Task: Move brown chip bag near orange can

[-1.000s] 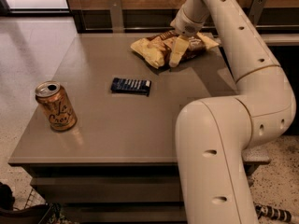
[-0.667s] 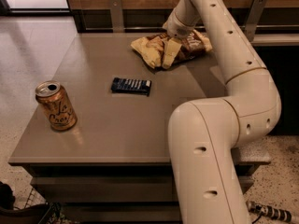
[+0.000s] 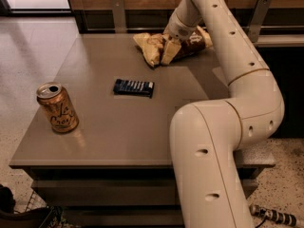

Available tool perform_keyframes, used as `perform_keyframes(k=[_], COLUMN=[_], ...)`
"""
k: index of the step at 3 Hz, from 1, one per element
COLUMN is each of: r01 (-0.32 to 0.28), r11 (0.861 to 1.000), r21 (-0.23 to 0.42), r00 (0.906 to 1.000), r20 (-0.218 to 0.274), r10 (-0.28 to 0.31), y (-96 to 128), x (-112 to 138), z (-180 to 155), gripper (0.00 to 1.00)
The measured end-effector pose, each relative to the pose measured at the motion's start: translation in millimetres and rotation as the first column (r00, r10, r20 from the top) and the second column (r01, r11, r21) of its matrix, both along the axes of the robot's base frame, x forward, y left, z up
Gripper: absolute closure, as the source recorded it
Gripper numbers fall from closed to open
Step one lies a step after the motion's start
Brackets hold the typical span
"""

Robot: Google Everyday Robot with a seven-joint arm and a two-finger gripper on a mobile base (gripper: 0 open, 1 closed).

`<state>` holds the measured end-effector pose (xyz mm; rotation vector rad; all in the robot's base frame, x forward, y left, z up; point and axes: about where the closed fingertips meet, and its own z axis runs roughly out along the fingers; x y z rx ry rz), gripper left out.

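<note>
The brown chip bag [image 3: 151, 49], crinkly with pale yellow ends, is at the far middle of the grey table [image 3: 118, 137]. My gripper [image 3: 170, 45] comes down from the far right onto the bag's middle and is closing on it, so the bag is bunched up around it. The orange can [image 3: 58, 108] stands upright near the table's front left corner, far from the bag.
A small dark blue wrapped bar [image 3: 134, 87] lies flat mid-table, between the bag and the can. My arm's large white links [image 3: 213, 165] cover the table's right side. A wooden wall with metal posts [image 3: 118, 13] runs close behind the table.
My gripper has moved a little to the left along the far edge, and the chip bag's right end has shifted left with it. The can and the blue bar have not moved.
</note>
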<state>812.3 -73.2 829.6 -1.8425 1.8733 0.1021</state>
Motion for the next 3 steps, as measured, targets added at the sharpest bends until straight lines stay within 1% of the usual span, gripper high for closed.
perform_keyframes(k=[1, 2, 3], r01=[0.000, 0.000, 0.000], r11=[1.000, 1.000, 1.000], r21=[0.000, 0.001, 0.001], r00=[1.0000, 1.0000, 1.0000], r20=[0.000, 0.002, 0.002], r10=[0.000, 0.000, 0.000], y=[0.0, 1.4, 1.4], x=[0.0, 1.4, 1.4], z=[0.8, -0.7, 0.9], gripper=[0.87, 1.00, 1.00])
